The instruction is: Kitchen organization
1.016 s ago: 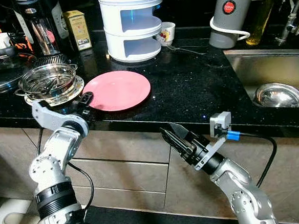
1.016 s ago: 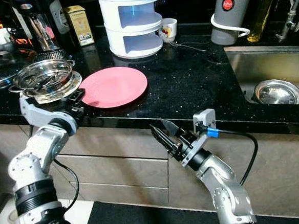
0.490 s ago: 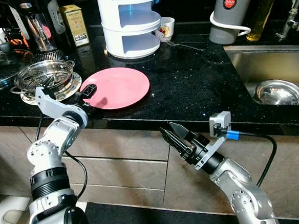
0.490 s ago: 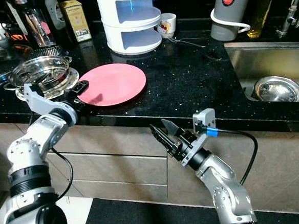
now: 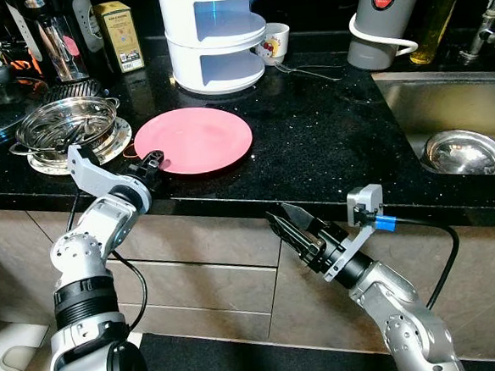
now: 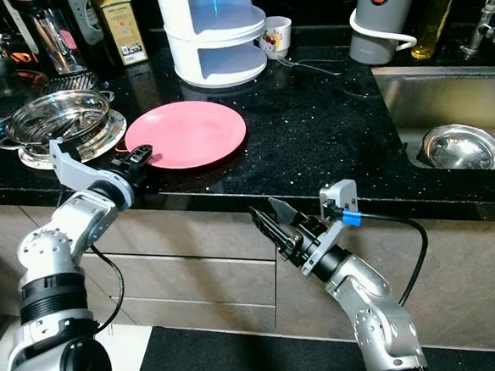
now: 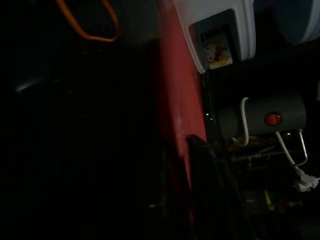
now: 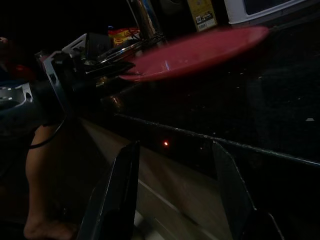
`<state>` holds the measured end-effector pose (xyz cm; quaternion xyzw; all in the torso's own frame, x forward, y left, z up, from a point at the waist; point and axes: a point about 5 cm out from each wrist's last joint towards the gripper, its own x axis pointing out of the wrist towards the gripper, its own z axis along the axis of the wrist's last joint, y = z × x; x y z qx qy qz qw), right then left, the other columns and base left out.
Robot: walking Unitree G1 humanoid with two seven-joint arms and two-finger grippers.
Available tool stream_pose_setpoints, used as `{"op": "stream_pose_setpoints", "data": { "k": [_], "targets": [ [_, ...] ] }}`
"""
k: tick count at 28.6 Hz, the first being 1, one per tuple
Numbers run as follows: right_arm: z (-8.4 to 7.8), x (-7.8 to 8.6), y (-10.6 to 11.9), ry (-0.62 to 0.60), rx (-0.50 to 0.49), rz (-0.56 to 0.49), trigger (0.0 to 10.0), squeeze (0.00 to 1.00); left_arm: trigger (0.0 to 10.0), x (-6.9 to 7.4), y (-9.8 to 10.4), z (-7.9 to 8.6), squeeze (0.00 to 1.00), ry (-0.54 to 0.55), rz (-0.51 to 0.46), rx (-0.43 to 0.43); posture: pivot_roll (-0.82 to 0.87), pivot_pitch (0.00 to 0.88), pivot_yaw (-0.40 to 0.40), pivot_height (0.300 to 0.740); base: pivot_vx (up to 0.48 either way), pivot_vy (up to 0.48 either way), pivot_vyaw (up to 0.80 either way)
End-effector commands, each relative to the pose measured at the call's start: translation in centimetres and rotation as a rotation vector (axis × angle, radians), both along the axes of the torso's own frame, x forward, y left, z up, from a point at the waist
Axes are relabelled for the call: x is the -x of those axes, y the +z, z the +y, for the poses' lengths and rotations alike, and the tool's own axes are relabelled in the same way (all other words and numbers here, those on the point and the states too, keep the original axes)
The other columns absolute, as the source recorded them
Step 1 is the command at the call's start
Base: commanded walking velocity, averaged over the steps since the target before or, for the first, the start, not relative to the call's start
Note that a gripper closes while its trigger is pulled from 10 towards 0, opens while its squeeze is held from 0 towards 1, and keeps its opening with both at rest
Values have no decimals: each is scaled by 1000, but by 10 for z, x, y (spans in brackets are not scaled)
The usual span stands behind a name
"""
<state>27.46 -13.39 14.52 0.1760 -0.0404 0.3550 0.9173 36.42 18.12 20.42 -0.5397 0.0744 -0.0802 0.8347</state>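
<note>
Pink plate was held just off the black worktop, left of centre in the frame, just in front of the white tiered rack. Left gripper was right at the plate's near-left rim, jaws closed on that edge as far as I could tell. Steel colander was over at the left. Right gripper hung below the worktop edge, lower middle of frame, jaws apart and holding nothing.
</note>
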Motion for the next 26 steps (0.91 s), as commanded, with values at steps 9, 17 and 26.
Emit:
{"op": "stream_pose_setpoints", "data": {
  "k": [9,17,26],
  "targets": [
    [1,-2,3,-5,4,-7,10000,0,0,-2,11,-8,0,-42,-51,-5,-4,54,12,740,0,0,0],
    [2,-8,16,-11,-8,-40,10000,0,0,0,39,-10,0,-9,-222,-126,-3,33,9,740,0,0,0],
    [0,-15,36,-37,-46,-87,10000,0,3373,13,78,-16,0,24,-482,-240,-2,30,8,740,0,0,0]
  ]
}}
